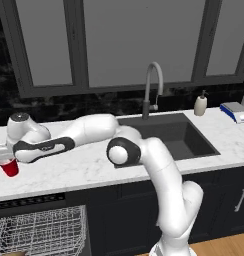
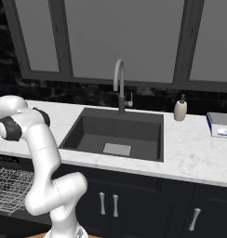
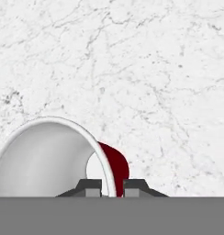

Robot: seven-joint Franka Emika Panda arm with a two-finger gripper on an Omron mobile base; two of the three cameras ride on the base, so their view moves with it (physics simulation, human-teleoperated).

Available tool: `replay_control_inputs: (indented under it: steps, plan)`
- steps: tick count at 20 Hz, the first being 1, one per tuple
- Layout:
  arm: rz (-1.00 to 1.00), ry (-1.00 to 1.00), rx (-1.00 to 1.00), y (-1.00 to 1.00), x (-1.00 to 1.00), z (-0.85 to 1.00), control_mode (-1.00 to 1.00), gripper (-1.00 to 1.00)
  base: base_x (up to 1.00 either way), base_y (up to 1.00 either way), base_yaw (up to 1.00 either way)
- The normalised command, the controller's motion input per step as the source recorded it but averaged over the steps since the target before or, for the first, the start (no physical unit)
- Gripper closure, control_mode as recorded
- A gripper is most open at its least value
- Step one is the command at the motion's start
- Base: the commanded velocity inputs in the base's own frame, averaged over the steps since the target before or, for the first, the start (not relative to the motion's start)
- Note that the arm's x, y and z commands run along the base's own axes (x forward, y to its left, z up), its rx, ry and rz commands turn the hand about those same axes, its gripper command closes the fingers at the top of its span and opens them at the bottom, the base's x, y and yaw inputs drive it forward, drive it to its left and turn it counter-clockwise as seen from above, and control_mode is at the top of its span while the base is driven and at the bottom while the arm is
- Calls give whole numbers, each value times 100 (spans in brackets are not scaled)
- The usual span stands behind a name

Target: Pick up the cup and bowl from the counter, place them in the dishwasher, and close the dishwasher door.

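A: Fingertips (image 3: 134, 185) first, low in the hand view, pinched on the cup (image 3: 114, 166) wall. One tip inside the rim, one outside on the red.

B: So the gripper (image 3: 111, 188) is clamped on the cup?

A: Yes, closed on its wall. Pale inside sits left of the tips, red outside just right of them.

B: Lifted?

A: Can't tell. From the left base view the cup (image 1: 10, 167) looks to be on the counter (image 1: 84, 172), right under the hand at the far left.

B: Progress?

A: Early, I'd say. Cup gripped, not moved to the dishwasher. Rack (image 1: 41, 230) is pulled out below the counter edge, below and a bit right of the fingers. So it's open, door panel itself I can't make out.

B: Bowl?

A: Unclear. A brownish sliver at the bottom edge by the rack, too small to call. Left to do, by my read: lift cup, rack it, deal with the bowl, shut the door.

B: Anything else around?

A: Sink (image 1: 181, 137) well to the right of the fingers, faucet (image 1: 151, 90) behind it, soap bottle (image 1: 200, 105) and a blue-white thing (image 1: 236, 112) further right.

B: Obstacles?

A: Bare marble round the fingers. Counter edge sits between cup and rack, so it likely needs lifting clear before going down.
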Motion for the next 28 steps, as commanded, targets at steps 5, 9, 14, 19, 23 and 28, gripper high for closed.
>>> replay_control_inputs:
  steps: [5,9,14,19,23,28]
  plan:
    - [-5,-20,4,-74,-100,0,-100,100,0,0,0]
    - [-2,-21,6,-60,-100,0,-100,100,0,0,0]
    - [-1,-11,3,-4,-89,8,-100,100,0,0,0]
    - [-5,4,-2,46,-56,-1,-100,100,0,0,0]
    - [-5,11,-14,55,-46,-13,-100,100,0,0,0]
    - [-3,3,-15,4,-62,-51,-100,100,0,0,0]
